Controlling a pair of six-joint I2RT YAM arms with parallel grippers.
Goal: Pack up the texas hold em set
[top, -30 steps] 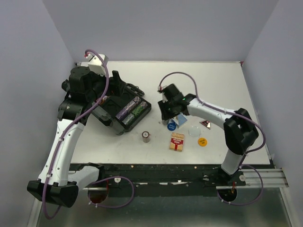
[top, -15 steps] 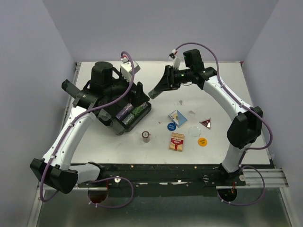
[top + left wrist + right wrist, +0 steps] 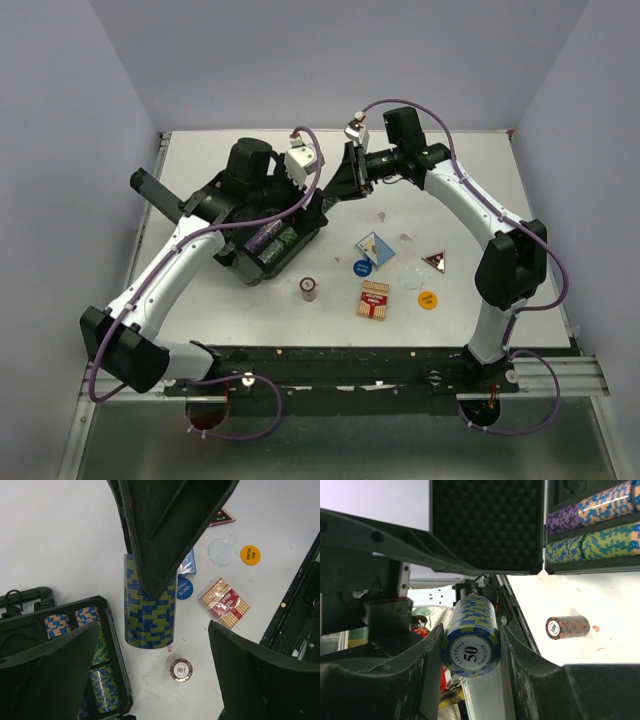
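A: From above, where's the set?
B: The black rectangular plastic case (image 3: 262, 240) lies open on the left of the white worktop (image 3: 480, 190), rows of multicoloured poker chips (image 3: 277, 237) inside. The left end effector (image 3: 305, 200) hangs at its far right edge, the right end effector (image 3: 338, 185) just beside it. Nearer the arm bases lie a red card deck (image 3: 375, 300), a blue card deck (image 3: 376, 248), a round blue button (image 3: 362, 267), a clear round button (image 3: 411, 275), an orange round button (image 3: 428, 299) and a short brown-and-white chip stack (image 3: 309, 289).
A: And the left wrist view?
B: Its own jaws stand wide apart. Ahead, the right end effector pinches a yellow-and-blue roll of chips (image 3: 149, 615), held to the right of the case.
A: Right wrist?
B: The jaws sit partly closed, clamped on that roll; its end chip reads 50. Behind are the case's black foam lid (image 3: 485, 525) and two chip rows; the short stack, marked 100, stands apart on the worktop.
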